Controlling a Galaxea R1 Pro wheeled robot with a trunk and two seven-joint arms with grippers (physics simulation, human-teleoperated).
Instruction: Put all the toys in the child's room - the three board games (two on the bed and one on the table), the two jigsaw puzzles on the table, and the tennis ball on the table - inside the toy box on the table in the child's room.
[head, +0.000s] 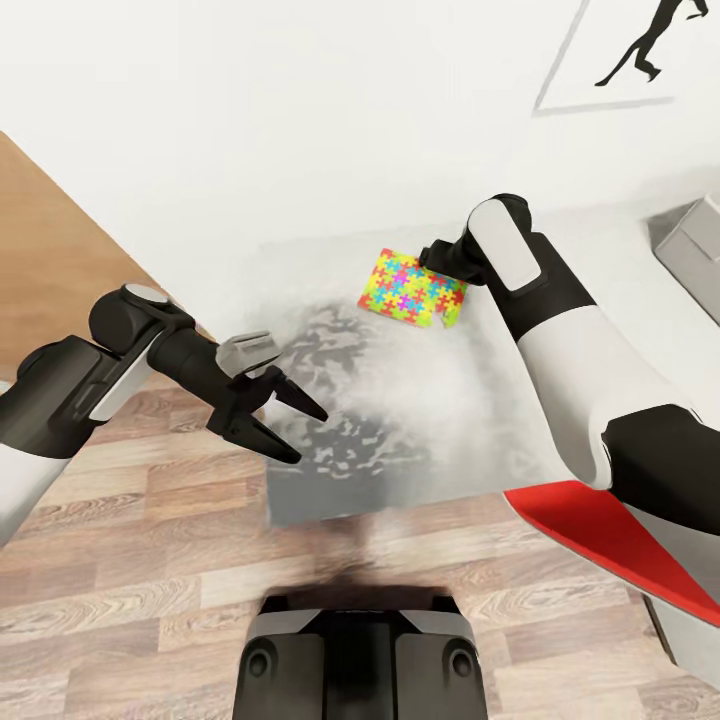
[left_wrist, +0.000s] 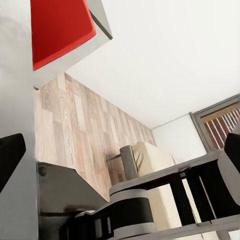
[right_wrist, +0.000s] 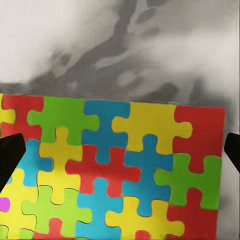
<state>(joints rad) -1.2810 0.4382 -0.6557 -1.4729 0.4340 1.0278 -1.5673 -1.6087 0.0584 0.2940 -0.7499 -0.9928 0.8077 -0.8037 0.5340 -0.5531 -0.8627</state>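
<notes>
counter (head: 400, 440): mottled grey-white top against white wall, plank floor (head: 120, 600) below
jigsaw puzzle (head: 412, 289): thin flat square, bright interlocking pattern, lying on counter near wall
right pincer (head: 432, 252): reached to puzzle's far edge, fingers straddling it, grip unclear
left pincer (head: 290, 420): spread, hovering over counter's near-left edge
toy box (head: 690, 245): grey, far right

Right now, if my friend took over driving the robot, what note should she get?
Left gripper: open, empty, above the table's front edge.
Right gripper: at the jigsaw puzzle; fingertips flank it in the right wrist view, but whether it is gripping cannot be told.
The puzzle lies on the table near the wall. The toy box's corner shows far right.
Done: nothing visibly in the box; its inside is hidden.
Left: probably secure this puzzle, carry it right to the box, then find the other toys.
</notes>
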